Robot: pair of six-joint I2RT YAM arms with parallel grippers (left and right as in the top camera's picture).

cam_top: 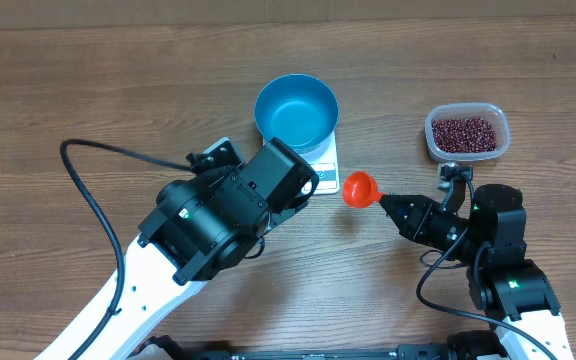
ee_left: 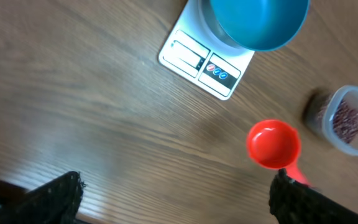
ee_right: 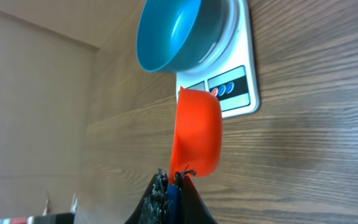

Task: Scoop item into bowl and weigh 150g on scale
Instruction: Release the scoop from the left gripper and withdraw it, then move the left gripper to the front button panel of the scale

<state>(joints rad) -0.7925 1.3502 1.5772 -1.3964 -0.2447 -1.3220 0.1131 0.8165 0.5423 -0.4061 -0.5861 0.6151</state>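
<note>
A brown wood-grain table [cam_top: 88, 90] is filling nearly the whole scene, soft even light is falling across its matte surface, and a plain beige surface [ee_right: 30, 93] is showing beyond its edge.

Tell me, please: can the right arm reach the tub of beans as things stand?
Probably yes. The tub stands open just ahead of the right arm, with bare table between. The scoop in its jaws points toward the scale, so the arm must turn first.
</note>
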